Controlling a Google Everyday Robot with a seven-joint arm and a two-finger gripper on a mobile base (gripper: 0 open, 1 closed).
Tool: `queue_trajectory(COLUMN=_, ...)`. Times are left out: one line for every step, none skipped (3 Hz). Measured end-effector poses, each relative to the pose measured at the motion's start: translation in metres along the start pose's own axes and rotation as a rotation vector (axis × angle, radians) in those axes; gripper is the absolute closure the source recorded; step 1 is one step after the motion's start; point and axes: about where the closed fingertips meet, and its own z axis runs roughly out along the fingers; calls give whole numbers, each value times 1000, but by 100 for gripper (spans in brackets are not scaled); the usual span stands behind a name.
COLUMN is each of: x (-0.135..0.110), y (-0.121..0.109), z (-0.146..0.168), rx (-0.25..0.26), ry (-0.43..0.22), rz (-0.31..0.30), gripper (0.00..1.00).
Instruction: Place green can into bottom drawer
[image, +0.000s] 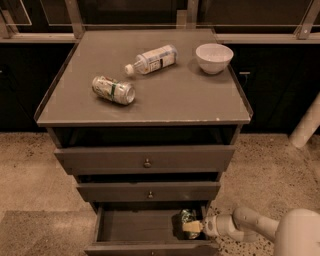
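The green can (187, 218), dark green with a mottled pattern, is inside the open bottom drawer (135, 227) near its right wall. My gripper (190, 225) reaches in from the right on a pale arm and is shut on the can, holding it low in the drawer. Whether the can rests on the drawer floor I cannot tell.
On the cabinet top (200, 100) lie a pale silver can with green stripe (113, 90), a clear plastic bottle (151, 59) and a white bowl (214, 57). Two shallower drawers with round knobs (147, 163) sit above, slightly pulled out. Speckled floor surrounds the cabinet.
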Motion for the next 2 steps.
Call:
queue_trajectory(x=-11, y=-7, z=13, rx=18, ry=-13, rz=-14, gripper=100)
queue_trajectory(x=-19, y=-6, z=29, rx=13, ry=-17, rz=-23, gripper=100)
